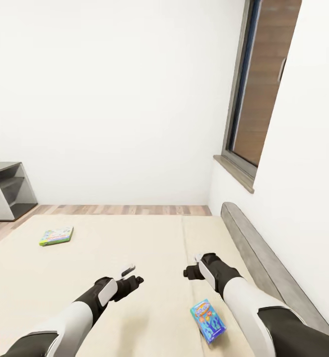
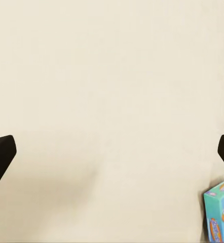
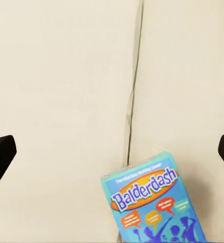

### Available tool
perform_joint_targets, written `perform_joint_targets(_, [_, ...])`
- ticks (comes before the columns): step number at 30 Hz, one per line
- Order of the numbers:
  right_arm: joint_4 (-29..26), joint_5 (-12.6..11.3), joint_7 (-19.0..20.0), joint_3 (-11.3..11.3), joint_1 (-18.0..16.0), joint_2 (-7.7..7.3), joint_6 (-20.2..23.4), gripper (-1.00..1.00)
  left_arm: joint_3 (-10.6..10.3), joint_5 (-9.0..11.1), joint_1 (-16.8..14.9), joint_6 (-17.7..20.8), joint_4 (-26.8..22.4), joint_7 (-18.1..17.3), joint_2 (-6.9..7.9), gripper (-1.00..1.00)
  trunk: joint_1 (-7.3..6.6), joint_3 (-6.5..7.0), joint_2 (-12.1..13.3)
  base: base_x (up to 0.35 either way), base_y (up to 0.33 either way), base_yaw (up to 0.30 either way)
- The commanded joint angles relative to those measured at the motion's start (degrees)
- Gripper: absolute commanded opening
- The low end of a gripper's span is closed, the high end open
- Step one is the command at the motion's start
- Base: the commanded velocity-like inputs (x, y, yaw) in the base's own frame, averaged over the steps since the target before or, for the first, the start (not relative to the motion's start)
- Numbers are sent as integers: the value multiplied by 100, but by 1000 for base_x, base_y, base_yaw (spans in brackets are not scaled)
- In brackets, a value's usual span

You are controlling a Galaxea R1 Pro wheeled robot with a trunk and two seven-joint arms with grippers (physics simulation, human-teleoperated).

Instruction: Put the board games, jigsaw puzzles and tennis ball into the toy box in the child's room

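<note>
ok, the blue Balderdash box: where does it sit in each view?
Head view: Balderdash box low, right of centre, flat on the bed, beside the right forearm.
Left wrist view: one corner of it at the frame's lower right edge.
Right wrist view: at bottom centre, title readable.
Shared landmark: the cream mattress under it; its seam passes the box in head and right wrist views.

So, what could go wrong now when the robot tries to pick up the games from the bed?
1. The Balderdash box lies flat on the soft mattress, so the right gripper with its open fingers may press it down instead of getting under it.
2. The green game box lies far toward the left side, probably out of reach of the left gripper without moving the base.
</note>
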Motion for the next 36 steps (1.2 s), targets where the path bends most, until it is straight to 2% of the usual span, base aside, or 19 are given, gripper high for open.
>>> perform_joint_targets(1, [-20,0,-13,13,-2,-12,34,100,47,-9,-2,34,-8,-12,-3,100,0,-6,-3,0,-166,0])
perform_joint_targets(11, [-138,-5,-29,1,-1,-42,80,100,53,-9,-3,34,-8,-30,-2,100,0,-6,-3,0,-90,0])
perform_joint_targets(27, [-223,-27,-40,-52,-40,-82,163,100,62,-4,-3,34,-8,-40,5,100,0,-6,-3,0,-13,0])
perform_joint_targets(28, [-224,-50,-41,-72,-68,-165,224,100,63,-3,-3,37,-8,-43,7,100,0,-6,-3,0,0,0])
perform_joint_targets(31, [-226,-72,-42,-82,-86,-255,436,100,63,-2,-3,39,-9,-44,7,100,0,-6,-3,0,0,0])
perform_joint_targets(32, [-231,-176,-37,-96,-138,-415,756,100,65,-2,-3,41,-8,-49,7,100,0,-6,-3,0,0,0])
perform_joint_targets(36, [-229,-396,-41,-118,-200,-595,918,100,71,0,-3,42,-8,-56,12,100,0,-6,-3,0,0,0])
